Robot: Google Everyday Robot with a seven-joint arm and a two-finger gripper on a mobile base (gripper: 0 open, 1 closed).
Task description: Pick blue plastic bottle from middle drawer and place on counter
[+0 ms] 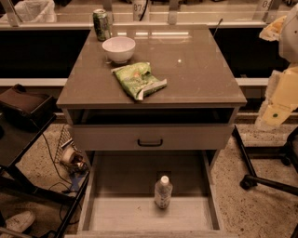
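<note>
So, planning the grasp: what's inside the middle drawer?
Only the blue plastic bottle, upright; the rear of the middle drawer hides under the drawer above. The gripper hangs far right.

This looks like a robotics test area in an office-type building, not a home. A lone drawer cabinet (pixel 186 137) stands on a speckled terrazzo floor (pixel 251 209), with loose cables (pixel 50 155) trailing at its left, a wheeled chair base (pixel 267 182) at its right and numbered tags (pixel 138 6) above the rail (pixel 56 24) behind. The robot's gripper (pixel 274 110) hangs at the right edge, just beside the cabinet.
</note>
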